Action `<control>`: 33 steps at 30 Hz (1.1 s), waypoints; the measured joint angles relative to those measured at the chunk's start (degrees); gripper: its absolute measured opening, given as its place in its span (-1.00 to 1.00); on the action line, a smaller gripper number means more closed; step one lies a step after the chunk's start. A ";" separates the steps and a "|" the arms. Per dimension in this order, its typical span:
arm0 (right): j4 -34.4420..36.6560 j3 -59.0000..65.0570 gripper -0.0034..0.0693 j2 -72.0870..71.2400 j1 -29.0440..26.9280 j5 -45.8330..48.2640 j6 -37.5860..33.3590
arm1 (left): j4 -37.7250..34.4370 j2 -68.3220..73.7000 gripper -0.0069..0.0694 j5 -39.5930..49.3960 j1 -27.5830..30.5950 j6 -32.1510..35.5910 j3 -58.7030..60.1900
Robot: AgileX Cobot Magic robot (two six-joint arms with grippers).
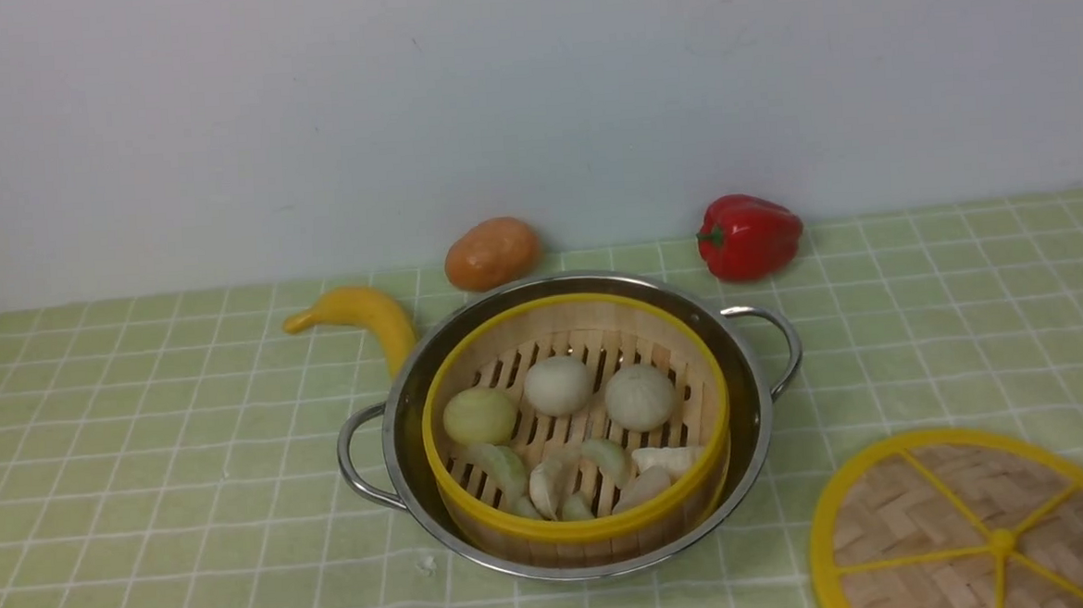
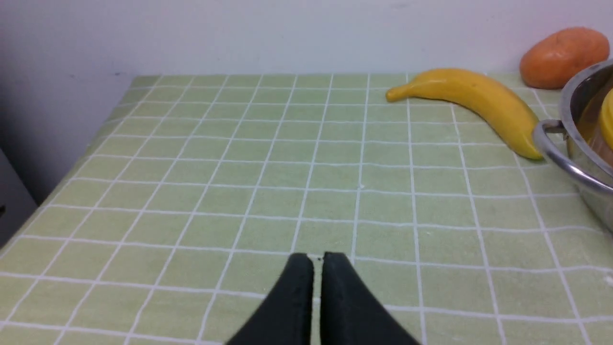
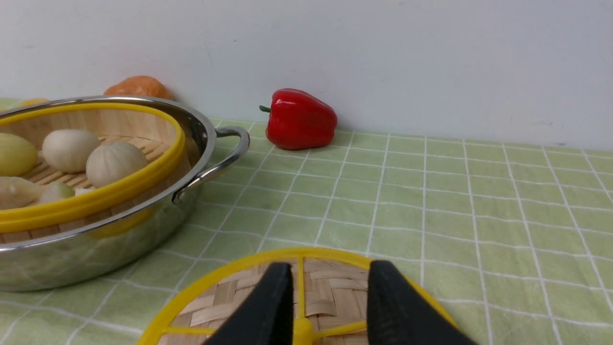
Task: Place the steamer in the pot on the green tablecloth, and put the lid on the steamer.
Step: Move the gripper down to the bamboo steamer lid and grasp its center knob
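The steamer (image 1: 598, 324), holding buns (image 1: 558, 385) and dumplings (image 1: 551, 484), sat in the pot (image 1: 746, 377) on the green tablecloth (image 1: 142, 455), the lid (image 1: 932, 506) flat alongside below the parted jaws of the right gripper (image 3: 330, 266), while only the left wrist view caught the left gripper (image 2: 317, 256) nearly clenched, empty

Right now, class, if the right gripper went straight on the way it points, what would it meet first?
Most likely the lid: the right gripper points down at its woven top, jaws open. Its height above the lid is unclear.
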 joint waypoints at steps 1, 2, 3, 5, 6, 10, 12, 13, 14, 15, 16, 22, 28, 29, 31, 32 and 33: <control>0.00 0.00 -0.24 0.00 0.00 0.13 0.00 | 0.05 -0.22 -0.73 0.07 0.02 0.00 0.18; 0.00 0.00 -0.24 0.00 0.00 0.11 0.00 | 0.05 -0.28 -0.73 0.12 0.02 0.06 0.21; 0.00 0.00 -0.24 0.00 0.00 0.11 0.00 | 0.12 -0.33 -0.73 0.12 0.06 0.16 0.21; 0.00 0.00 -0.24 0.00 0.00 0.11 0.00 | 0.17 -0.44 -0.73 0.12 0.06 0.16 0.21; 0.00 0.00 -0.24 0.00 0.00 0.11 0.00 | 0.18 -0.44 -0.73 0.12 0.06 0.16 0.21; 0.00 0.00 -0.24 0.00 0.00 0.11 0.00 | 0.23 -0.48 -0.73 0.12 0.06 0.21 0.21; 0.00 0.00 -0.24 0.00 0.00 0.11 0.00 | 0.23 -0.48 -0.73 0.12 0.06 0.21 0.21; 0.00 0.00 -0.24 0.00 0.00 0.11 0.00 | 0.23 -0.48 -0.73 0.12 0.06 0.21 0.21; 0.00 0.00 -0.24 0.00 0.00 0.11 0.00 | 0.23 -0.48 -0.73 0.12 0.06 0.21 0.21; 0.00 0.00 -0.24 0.00 0.00 0.11 0.00 | 0.28 -0.48 -0.73 0.12 0.06 0.21 0.21; 0.00 0.00 -0.24 0.00 0.00 0.11 0.00 | 0.29 -0.48 -0.73 0.12 0.06 0.21 0.21; 0.00 0.00 -0.24 0.00 0.00 0.11 0.00 | 0.29 -0.48 -0.71 0.07 0.06 0.23 0.21; 1.27 -0.56 -0.24 0.00 0.00 -3.60 3.59 | 0.29 -0.48 -0.68 0.07 0.06 0.27 0.21; 1.52 -0.75 -0.24 0.00 0.00 -3.84 3.98 | 0.29 -0.48 -0.68 0.07 0.06 0.27 0.21; 5.46 -5.40 -0.24 0.07 0.00 -7.28 9.66 | 0.29 -0.48 -0.67 0.07 0.06 0.27 0.21; 7.03 -8.79 -0.24 0.16 0.00 -8.77 12.32 | 0.29 -0.48 -0.66 0.07 0.06 0.27 0.21; 7.39 -11.12 -0.24 0.22 0.00 -8.99 13.60 | 0.29 -0.48 -0.65 0.07 0.06 0.27 0.21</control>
